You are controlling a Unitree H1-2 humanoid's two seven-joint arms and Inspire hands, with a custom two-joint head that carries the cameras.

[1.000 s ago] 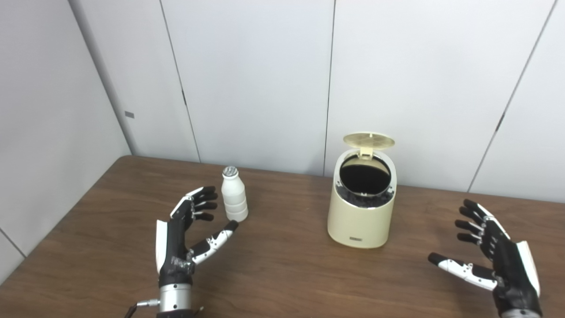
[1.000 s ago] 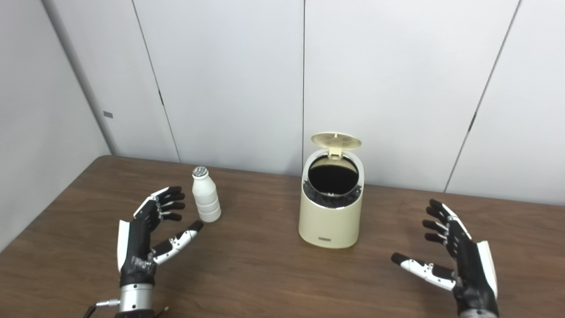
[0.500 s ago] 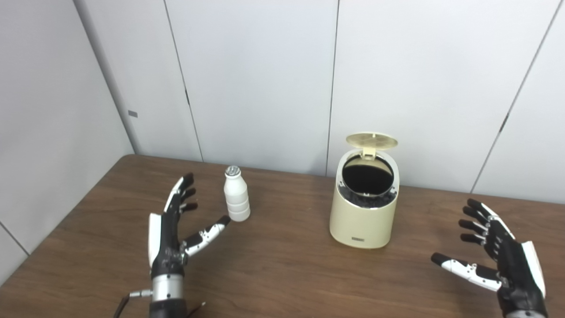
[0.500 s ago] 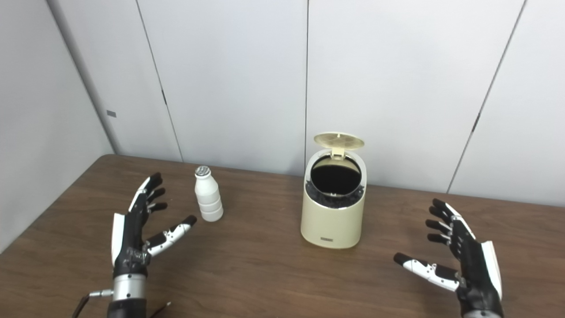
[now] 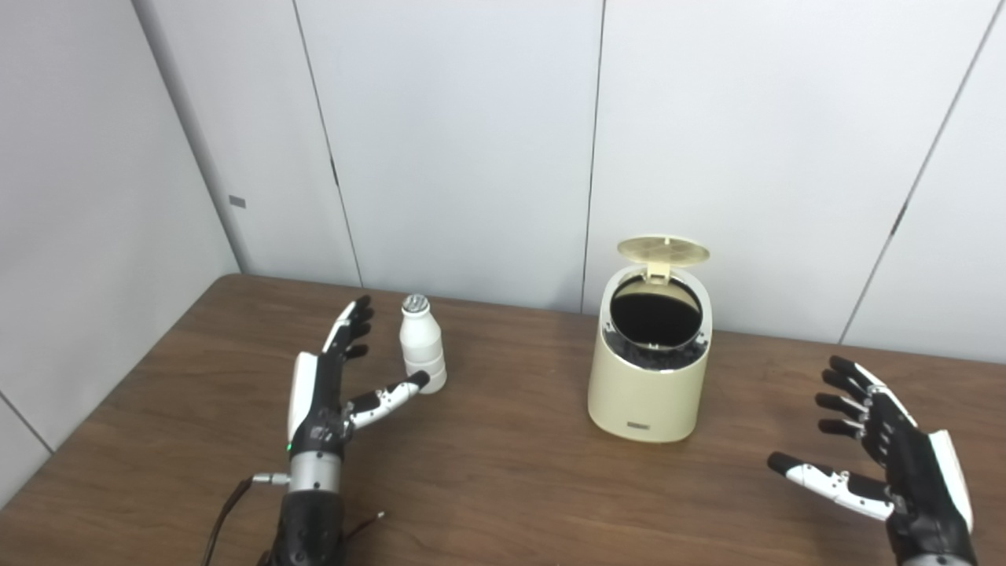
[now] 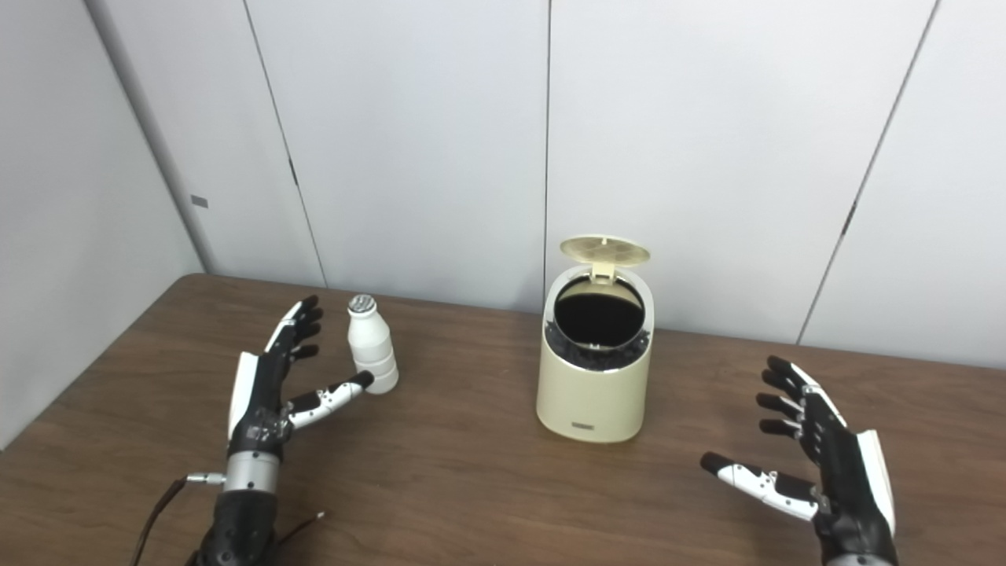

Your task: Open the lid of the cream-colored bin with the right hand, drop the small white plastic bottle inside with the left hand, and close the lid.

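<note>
The room is being closed in by pale grey wall panels [image 5: 456, 141] at the back and on the left. A big brown wooden table [image 5: 503, 487] is being pushed up against them, and its left edge is being seen running down to the bottom corner. Lots of bare wood is being left free in the middle and at the front.

The cream-colored bin [image 5: 649, 369] is being stood upright near the back, and its lid [image 5: 663, 251] is being held up, so the dark hole is being shown. The right hand [image 5: 888, 452] is being held open well apart from it, gripping nothing. The left hand [image 6: 275, 377] is being spread open too. The small white plastic bottle [image 6: 371, 354] is being stood upright just beside it, the thumb tip is being brought right up to its base.
</note>
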